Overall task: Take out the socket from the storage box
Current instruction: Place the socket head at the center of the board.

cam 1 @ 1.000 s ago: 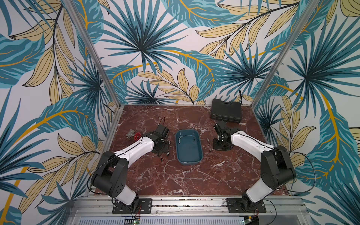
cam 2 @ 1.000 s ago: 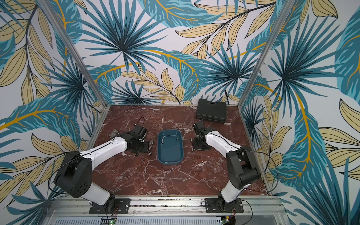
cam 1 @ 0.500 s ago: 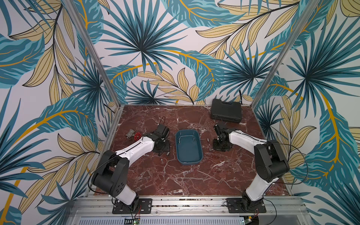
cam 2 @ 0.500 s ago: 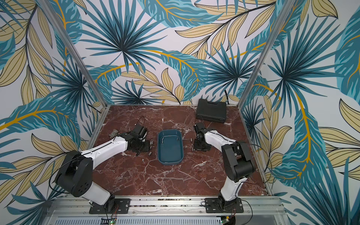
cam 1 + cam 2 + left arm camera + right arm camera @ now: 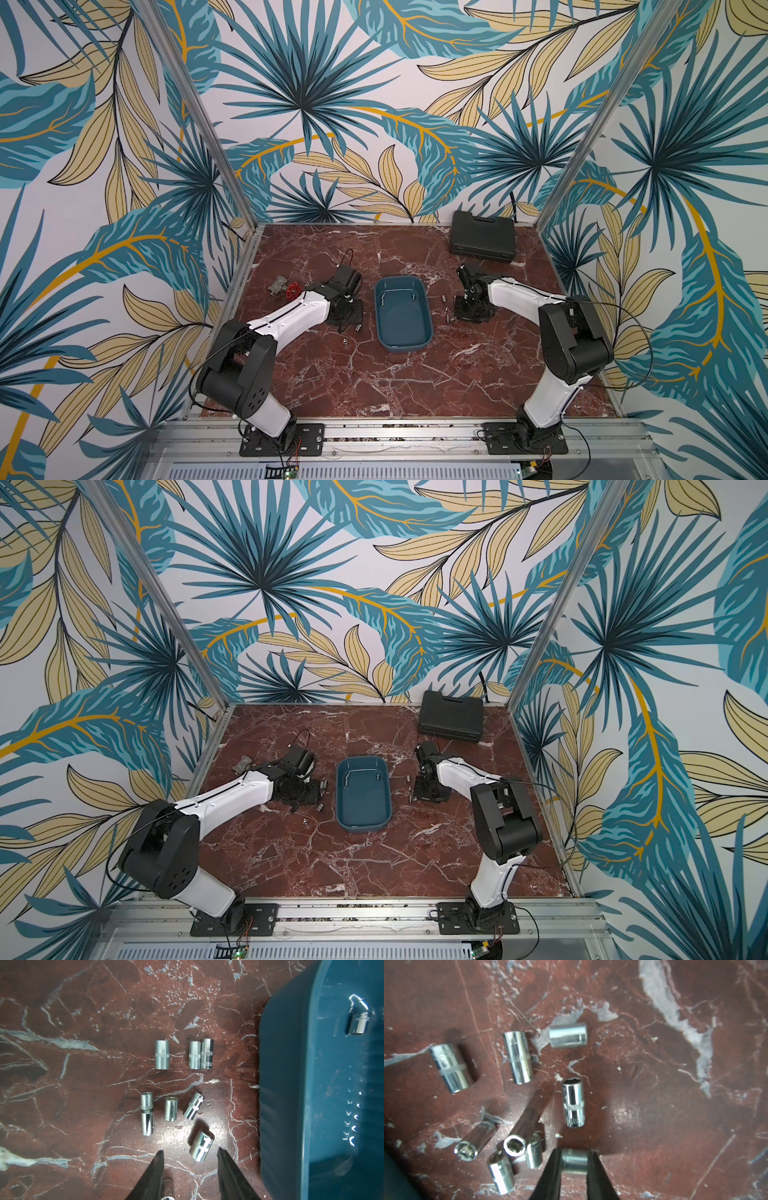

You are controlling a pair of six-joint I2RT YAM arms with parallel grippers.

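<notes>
So the socket (image 5: 575, 1161) is lying on its side, short and stubby. Its long axis looks like it runs straight across from one finger to the other, but which end is the open one can't be made out since the fingers cover both. The right gripper (image 5: 575, 1151) has it pinched right at the fingertips, down low at the tabletop, outside the storage box (image 5: 402, 348) on its right side, with a scatter of loose sockets (image 5: 517, 1057) lying just beside it. The left gripper (image 5: 190, 1150) is spread apart and holding nothing. It's on the other side of the box, with one fat socket (image 5: 202, 1146) on the table just ahead of the tips, nearer one finger. A leftover socket (image 5: 358, 1024) sits inside the box near its wall. The surface is dark red marble (image 5: 374, 386) with white veins — the walls are all teal and tan palm-leaf wallpaper (image 5: 311, 104), and a black case (image 5: 482, 237) is parked at the back right.
</notes>
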